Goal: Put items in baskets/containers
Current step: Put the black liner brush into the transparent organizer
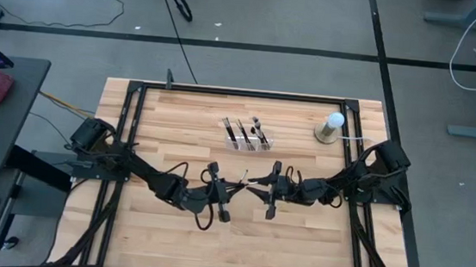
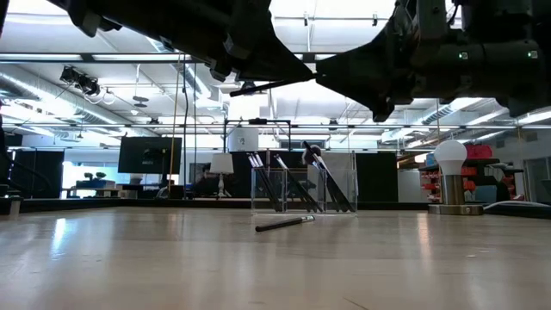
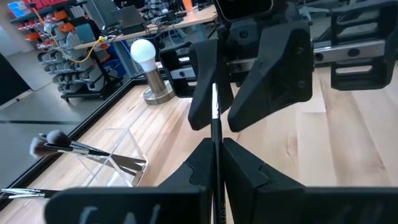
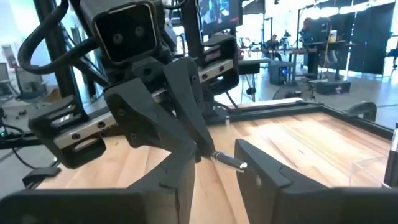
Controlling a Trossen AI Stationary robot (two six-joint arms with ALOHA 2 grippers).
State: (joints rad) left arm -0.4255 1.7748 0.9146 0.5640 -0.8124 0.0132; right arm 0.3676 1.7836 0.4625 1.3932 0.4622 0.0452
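While several dark slender makeup brushes [image 1: 240,134] stand in the clear plastic organiser tray [image 1: 249,140] at twelve o'clock, one brush [image 2: 284,224] lies on the wooden table [image 1: 169,127]; the left gripper [image 3: 214,158] clenches another thin brush [image 3: 216,124] opposite the released right gripper [image 4: 214,163].

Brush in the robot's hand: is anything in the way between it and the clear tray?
Nothing tall. The left gripper holds the brush in the air, and only one loose brush lies flat on the table in front of the clear tray.
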